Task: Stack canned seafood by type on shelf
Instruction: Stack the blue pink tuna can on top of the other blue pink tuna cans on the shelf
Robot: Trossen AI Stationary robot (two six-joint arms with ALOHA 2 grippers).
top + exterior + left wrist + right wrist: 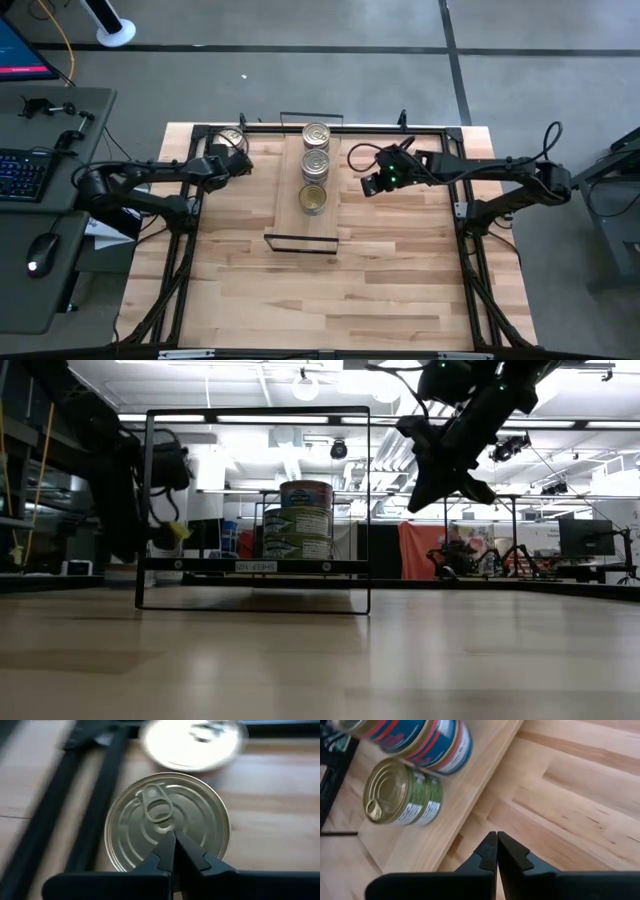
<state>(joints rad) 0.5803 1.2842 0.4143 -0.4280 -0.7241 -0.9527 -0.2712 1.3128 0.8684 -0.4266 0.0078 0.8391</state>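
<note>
The shelf (pixel 297 226) is a light-wood board with a thin black frame, lying mid-table. Three stacks of tins stand on it in a row: two silver-lidded stacks (pixel 316 134) (pixel 315 162) and a gold-lidded, green-labelled stack (pixel 313 198) (pixel 402 792). The low view shows the stacked tins (pixel 303 520) inside the shelf frame (pixel 255 566). My left gripper (pixel 238 152) (pixel 174 844) is shut, over a silver pull-tab tin (pixel 167 820) on the table near the far-left corner; a second tin (pixel 192 740) lies beyond. My right gripper (pixel 369 183) (pixel 497 845) is shut, raised (pixel 440 460) over bare table right of the shelf. My left gripper points its shut fingertips down over the lid of the silver tin (pixel 170 827), just beside the pull tab. The tin stands flat on the table. I cannot tell whether the fingertips touch the lid.
A black frame rail (pixel 330 128) runs along the table's far edge and down both sides, close to the tins at the far-left corner (pixel 230 137). Bare tabletop (pixel 330 300) stretches toward the near edge. A desk with keyboard and mouse (pixel 30 180) stands left of the table.
</note>
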